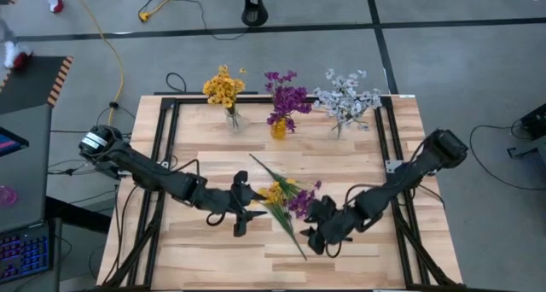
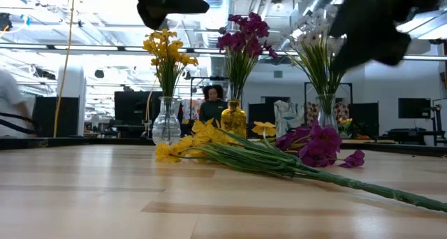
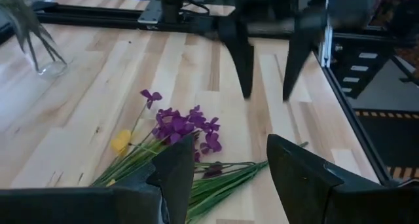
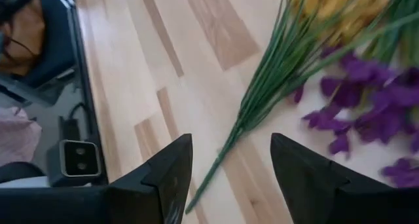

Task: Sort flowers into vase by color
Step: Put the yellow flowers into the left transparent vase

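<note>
1. The table (image 1: 213, 249) is a pale wooden butcher-block top with visible plank seams, framed by dark metal rails.
2. Along its far edge stand three vases: a clear ribbed glass vase (image 2: 166, 121) with yellow blossoms, an amber glass vase (image 2: 233, 118) with purple blossoms, and a slim clear vase (image 2: 327, 113) with pale bluish-white blossoms.
3. The loose flowers (image 1: 284, 200) lie flat near the middle of the table, toward its near edge: a fanned bundle of thin green stems and narrow leaves, with small clustered yellow heads on one side and purple heads on the other.
4. The left gripper (image 1: 249, 208) sits just beside the bundle on the side of the table's left edge; its dark wedge-shaped fingers (image 3: 177, 168) stand spread, with nothing between them, beside the yellow blossoms.
5. The right gripper (image 1: 317, 232) sits just beside the purple heads on the side of the table's right edge; its jaws are likewise spread and empty, hanging over the stem ends.
6. Neither gripper touches a stem, since the fingers are well above the flowers.
</note>
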Controlling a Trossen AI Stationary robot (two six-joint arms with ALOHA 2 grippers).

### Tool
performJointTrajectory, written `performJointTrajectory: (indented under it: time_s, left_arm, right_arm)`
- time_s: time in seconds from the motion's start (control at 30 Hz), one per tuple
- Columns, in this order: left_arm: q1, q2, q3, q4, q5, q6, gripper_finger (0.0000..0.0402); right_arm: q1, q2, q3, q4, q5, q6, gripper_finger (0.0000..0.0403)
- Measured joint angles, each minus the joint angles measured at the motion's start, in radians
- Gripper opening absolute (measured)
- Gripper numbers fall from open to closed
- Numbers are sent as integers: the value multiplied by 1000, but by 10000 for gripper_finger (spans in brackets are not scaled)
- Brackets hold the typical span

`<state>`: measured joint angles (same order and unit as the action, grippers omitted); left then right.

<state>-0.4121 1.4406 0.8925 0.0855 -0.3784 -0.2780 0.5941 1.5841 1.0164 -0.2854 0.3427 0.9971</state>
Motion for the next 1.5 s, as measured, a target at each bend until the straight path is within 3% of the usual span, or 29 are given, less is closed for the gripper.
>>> performJointTrajectory:
  time_s: [0.33, 0.6, 1.5]
  left_arm:
    - [-56, 0, 0, 2, -82, -129, 178]
    - [-72, 1, -1, 7, -87, -188, 178]
    - [-76, 1, -1, 9, -100, -190, 178]
  right_arm:
    - [34, 199, 0, 193, 4, 50, 208]
    - [17, 280, 0, 222, 9, 51, 188]
    - [-48, 303, 0, 260, 50, 51, 183]
